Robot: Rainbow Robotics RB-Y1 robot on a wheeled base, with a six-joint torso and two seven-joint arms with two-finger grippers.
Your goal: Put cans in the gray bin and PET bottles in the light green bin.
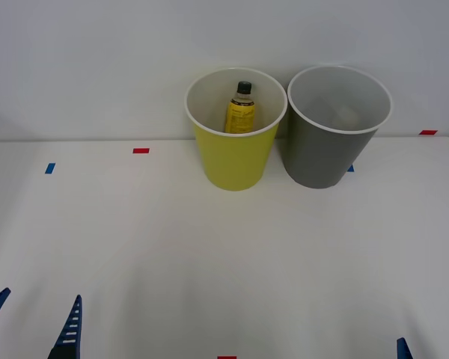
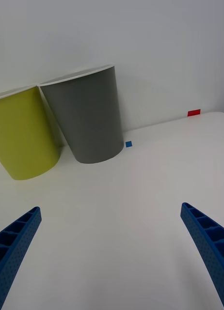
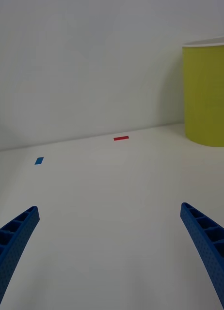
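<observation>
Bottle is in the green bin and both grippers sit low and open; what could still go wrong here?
Little looks risky. The bottle stands upright inside the green bin, which nearly touches the gray bin, so a nudge to one could shift both. The open left gripper and right gripper could scrape the table if lowered.

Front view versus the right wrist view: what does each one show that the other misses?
Front view alone: the bottle standing inside the light green bin, both bins' insides, and the left gripper, open. Right wrist view alone: the right gripper spread open over the table. Both: the green bin beside the gray bin, and the table.
</observation>
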